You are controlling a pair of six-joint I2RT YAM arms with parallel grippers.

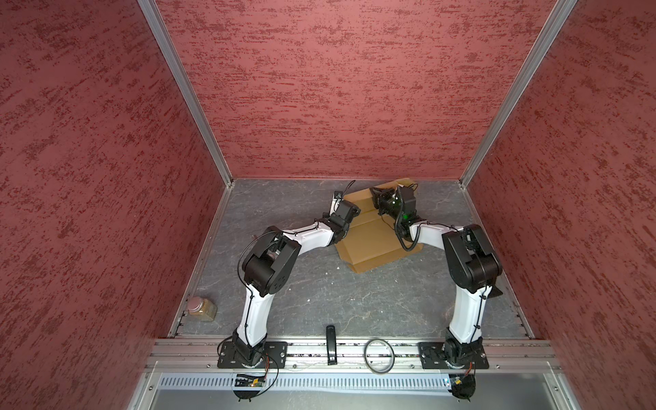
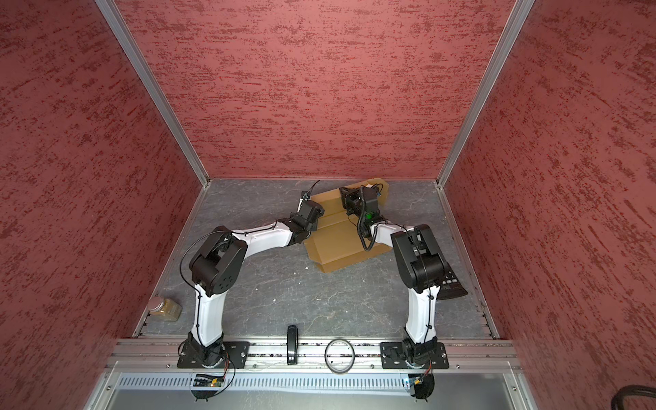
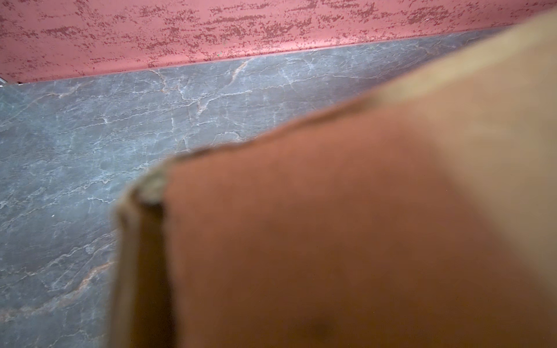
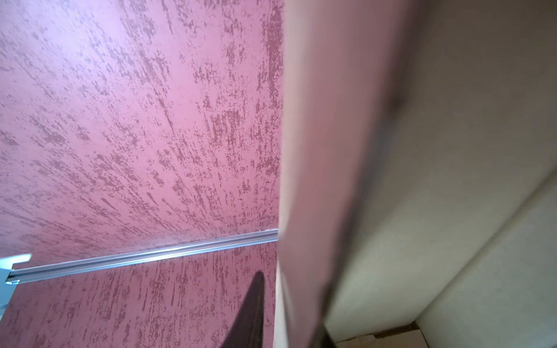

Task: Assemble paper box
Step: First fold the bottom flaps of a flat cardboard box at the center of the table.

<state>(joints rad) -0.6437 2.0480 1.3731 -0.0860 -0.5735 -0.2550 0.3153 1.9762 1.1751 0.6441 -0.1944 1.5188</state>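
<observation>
The paper box [image 1: 376, 241] [image 2: 344, 245] is a tan cardboard sheet, partly folded, lying at the back of the grey table just right of centre. My left gripper [image 1: 343, 209] [image 2: 309, 209] sits at its left edge. In the left wrist view blurred cardboard [image 3: 331, 226] covers the jaws, so their state does not show. My right gripper [image 1: 380, 200] [image 2: 347, 198] is at the far end of the box. In the right wrist view a raised flap [image 4: 325, 150] stands between its fingers. One dark finger [image 4: 250, 313] sits a narrow gap off the flap.
A jar [image 1: 202, 309] stands at the table's front left. A black bar [image 1: 331, 344] and a tape ring [image 1: 379, 355] lie on the front rail. A dark keypad device [image 2: 452, 284] lies behind the right arm. Red walls close in on three sides; the box nearly touches the back one.
</observation>
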